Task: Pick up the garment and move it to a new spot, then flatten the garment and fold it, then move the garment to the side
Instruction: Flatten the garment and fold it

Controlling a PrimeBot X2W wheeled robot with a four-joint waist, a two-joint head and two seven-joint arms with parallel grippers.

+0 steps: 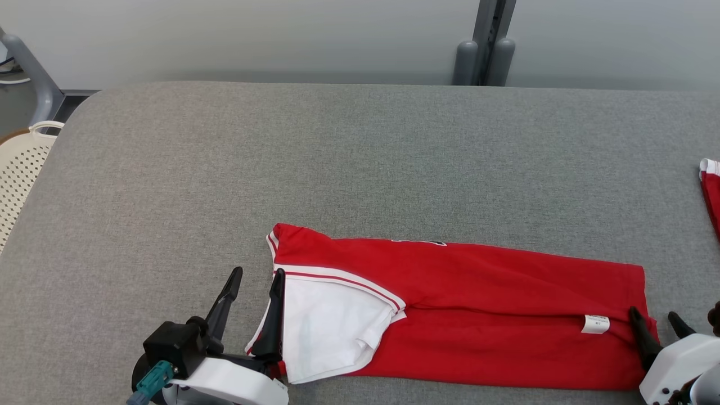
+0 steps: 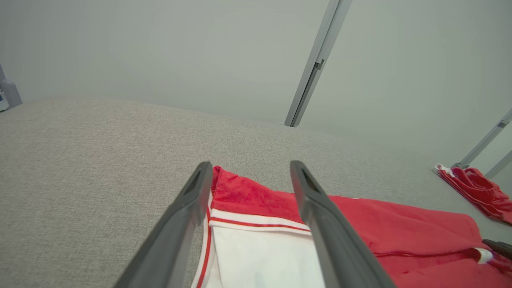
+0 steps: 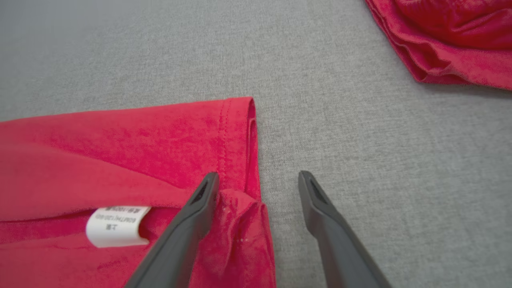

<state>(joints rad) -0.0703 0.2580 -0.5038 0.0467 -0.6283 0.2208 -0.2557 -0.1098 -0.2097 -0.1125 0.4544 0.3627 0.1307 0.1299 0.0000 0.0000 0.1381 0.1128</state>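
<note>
A red garment (image 1: 478, 315) with a white sleeve (image 1: 326, 326) and red-and-white trim lies folded into a long strip on the grey table (image 1: 337, 157), near its front edge. My left gripper (image 1: 256, 275) stands open at the strip's left end. In the left wrist view the trimmed edge (image 2: 256, 222) lies between the left gripper's (image 2: 250, 168) fingers. My right gripper (image 1: 652, 314) is open at the right end. In the right wrist view the right gripper (image 3: 259, 176) straddles a bunched hem corner (image 3: 240, 216), beside a white label (image 3: 116, 226).
A second red garment (image 1: 711, 191) lies bunched at the table's right edge, also seen as a heap (image 3: 448, 40) beyond the right gripper. A cream perforated basket (image 1: 22, 169) stands off the table's left side. Grey posts (image 1: 484, 56) rise behind the far edge.
</note>
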